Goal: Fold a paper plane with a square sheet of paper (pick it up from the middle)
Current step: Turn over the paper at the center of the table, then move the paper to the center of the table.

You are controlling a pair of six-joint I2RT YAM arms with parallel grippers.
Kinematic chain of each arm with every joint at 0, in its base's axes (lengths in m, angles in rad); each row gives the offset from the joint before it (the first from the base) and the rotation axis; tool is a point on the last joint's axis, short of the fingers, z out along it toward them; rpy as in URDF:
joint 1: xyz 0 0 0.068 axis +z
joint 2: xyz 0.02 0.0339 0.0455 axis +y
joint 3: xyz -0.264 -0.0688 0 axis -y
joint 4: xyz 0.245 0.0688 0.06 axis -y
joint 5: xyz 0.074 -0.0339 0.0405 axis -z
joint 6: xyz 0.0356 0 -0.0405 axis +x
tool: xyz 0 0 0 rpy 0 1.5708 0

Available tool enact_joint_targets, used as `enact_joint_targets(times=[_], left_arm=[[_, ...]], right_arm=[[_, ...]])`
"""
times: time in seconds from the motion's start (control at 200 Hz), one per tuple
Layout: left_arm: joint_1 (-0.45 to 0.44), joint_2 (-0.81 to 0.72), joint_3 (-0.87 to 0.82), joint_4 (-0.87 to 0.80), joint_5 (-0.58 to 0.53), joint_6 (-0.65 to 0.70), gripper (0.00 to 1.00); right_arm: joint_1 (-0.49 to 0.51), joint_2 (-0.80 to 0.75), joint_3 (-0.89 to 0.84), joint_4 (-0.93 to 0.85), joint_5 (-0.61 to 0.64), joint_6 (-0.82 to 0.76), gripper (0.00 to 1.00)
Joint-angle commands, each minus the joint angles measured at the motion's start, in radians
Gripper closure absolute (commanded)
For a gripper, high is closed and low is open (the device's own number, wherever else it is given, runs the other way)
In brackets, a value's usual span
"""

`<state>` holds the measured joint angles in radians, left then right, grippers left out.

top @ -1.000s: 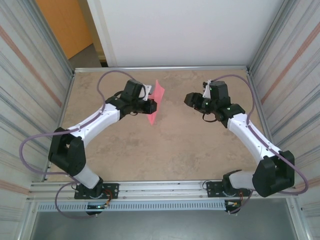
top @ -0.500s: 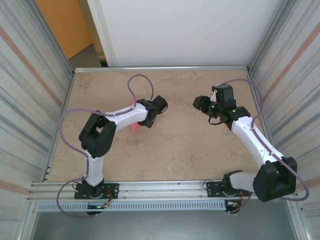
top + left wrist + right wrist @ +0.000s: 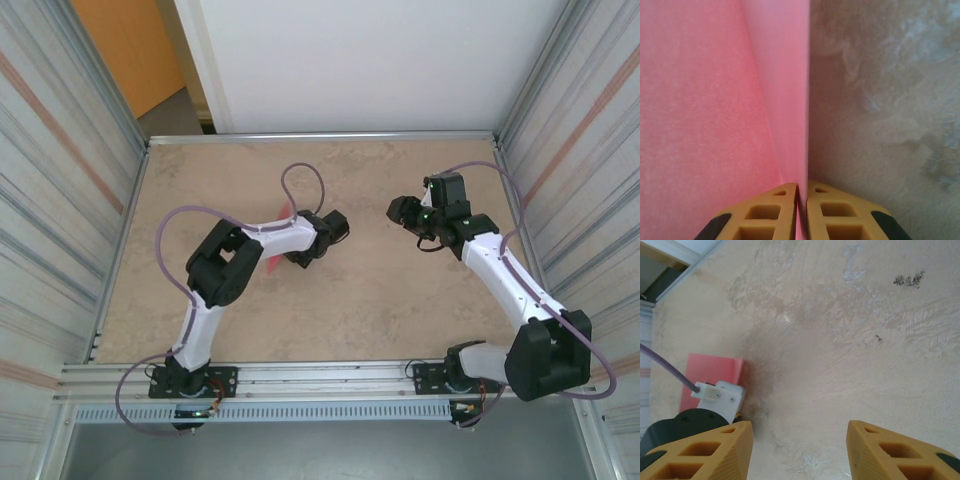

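Note:
The pink sheet of paper [image 3: 715, 100] is folded, with a slanting crease and a straight edge running up from my left gripper [image 3: 801, 188], which is shut on its lower edge. From above, bits of pink [image 3: 272, 262] show beside and behind the folded left arm, low over the table. Most of the paper is hidden there, so I cannot tell whether it has the paper plane's shape. My right gripper [image 3: 800, 429] is open and empty over bare table. It sits right of the left wrist [image 3: 400, 211]. The right wrist view shows the pink paper [image 3: 710, 371] at the left.
The tan tabletop [image 3: 350, 300] is walled by metal panels on both sides and a white board at the back. The left arm's elbow [image 3: 225, 265] is bent sharply, with a purple cable [image 3: 300, 180] looping above it. Bare table lies between and in front of the grippers.
The left arm has folded at the elbow and brought the paper from upright in the air down close to the table. The right gripper has drawn slightly back to the right, still open.

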<state>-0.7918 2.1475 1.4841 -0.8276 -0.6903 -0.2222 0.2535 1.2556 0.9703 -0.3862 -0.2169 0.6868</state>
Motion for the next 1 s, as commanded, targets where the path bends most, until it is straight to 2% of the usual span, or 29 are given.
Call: enact_joint_targets(times=[0.0,0.165,0.306,0.486,0.606,0.697,0.772,0.897,0.997], left_arm=[[-0.002,0.018,0.031,-0.048,-0.018,-0.053,0.84],[-0.018,-0.01,0.045,-0.054,0.034,-0.073,0.78],[-0.02,-0.084,0.045,-0.052,0.172,-0.131,0.72],[-0.045,-0.16,0.028,-0.045,0.321,-0.178,0.58],[-0.051,-0.232,-0.022,-0.006,0.488,-0.211,0.55],[-0.05,-0.302,-0.095,0.089,0.642,-0.236,0.51],[-0.049,-0.364,-0.155,0.162,0.713,-0.245,0.49],[0.0,-0.427,-0.189,0.161,0.701,-0.247,0.42],[0.1,-0.453,-0.233,0.191,0.749,-0.243,0.4]], right_arm=[[-0.007,0.011,-0.004,-0.003,-0.014,-0.006,0.48],[-0.006,0.016,-0.004,0.002,-0.021,0.0,0.48],[-0.007,0.022,-0.006,0.006,-0.019,0.009,0.47],[-0.007,0.017,-0.018,0.018,-0.001,0.036,0.38],[-0.007,0.004,-0.035,0.025,0.029,0.053,0.35],[-0.007,0.006,-0.039,0.033,0.029,0.064,0.35],[-0.006,0.018,-0.041,0.036,0.018,0.074,0.34],[0.001,0.036,-0.039,0.077,-0.061,0.06,0.33],[0.01,0.042,-0.037,0.091,-0.078,0.052,0.31]])
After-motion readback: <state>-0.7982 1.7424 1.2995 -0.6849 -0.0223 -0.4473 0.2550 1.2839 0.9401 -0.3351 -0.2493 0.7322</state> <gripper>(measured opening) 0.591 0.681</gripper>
